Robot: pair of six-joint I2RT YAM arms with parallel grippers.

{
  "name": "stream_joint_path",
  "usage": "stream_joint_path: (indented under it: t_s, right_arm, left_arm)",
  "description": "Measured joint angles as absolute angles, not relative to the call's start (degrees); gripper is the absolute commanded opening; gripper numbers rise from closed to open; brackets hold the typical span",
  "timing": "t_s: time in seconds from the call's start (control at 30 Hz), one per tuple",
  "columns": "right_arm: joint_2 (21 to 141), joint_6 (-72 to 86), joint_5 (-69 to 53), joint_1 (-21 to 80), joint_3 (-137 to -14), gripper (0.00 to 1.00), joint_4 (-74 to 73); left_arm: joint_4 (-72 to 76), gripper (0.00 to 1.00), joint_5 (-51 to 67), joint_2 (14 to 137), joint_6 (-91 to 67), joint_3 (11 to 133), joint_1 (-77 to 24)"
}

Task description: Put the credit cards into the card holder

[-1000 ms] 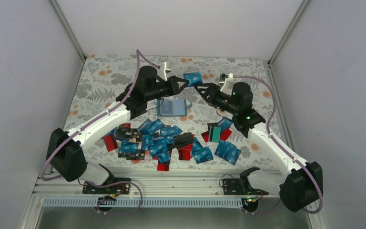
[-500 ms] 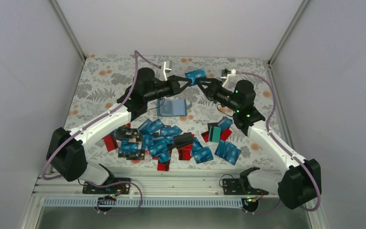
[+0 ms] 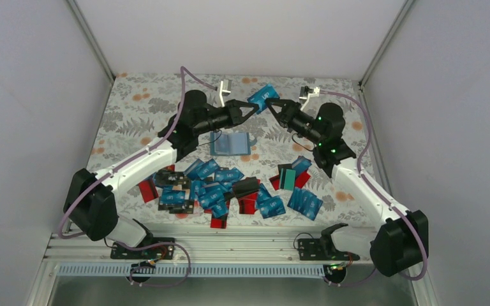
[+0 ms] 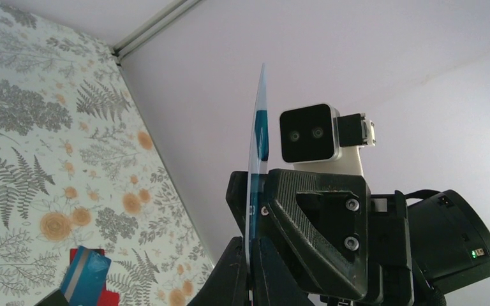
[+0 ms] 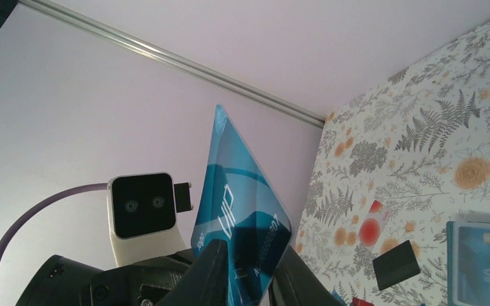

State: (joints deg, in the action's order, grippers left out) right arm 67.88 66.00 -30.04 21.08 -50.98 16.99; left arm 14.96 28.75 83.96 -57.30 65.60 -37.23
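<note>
Above the holder (image 3: pixel 231 143), left gripper (image 3: pixel 251 108) and right gripper (image 3: pixel 272 105) both pinched one card (image 3: pixel 263 95). Looked like a handoff, and one probably needed to let go next.

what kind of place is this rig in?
Probably a lab test cell: plain white walls on aluminium framing, left arm and right arm bolted to a rail, credit cards strewn on a floral tabletop.

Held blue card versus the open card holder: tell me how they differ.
The held card is up in the air, tilted, pinched by the left gripper and right gripper; the card holder lies flat on the table. The card is one thin bright-blue sheet with white print; the holder is duller, spread open in two panels. Both are blue rectangles.
</note>
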Motion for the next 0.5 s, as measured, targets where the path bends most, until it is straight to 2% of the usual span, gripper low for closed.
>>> stream_joint_path:
  t_s: [0.13,0.5]
  right_arm:
    - [68.2,65.7,-30.0,20.9,-51.0,0.04,17.1]
    - [68.2,61.5,-28.9,20.8,-51.0,0.04,16.8]
  left_arm:
    - [15.2,0.02,29.1,84.4,-57.7,65.6,-37.2]
    - [15.5,0.05,28.8,85.8,-57.4,65.6,-37.1]
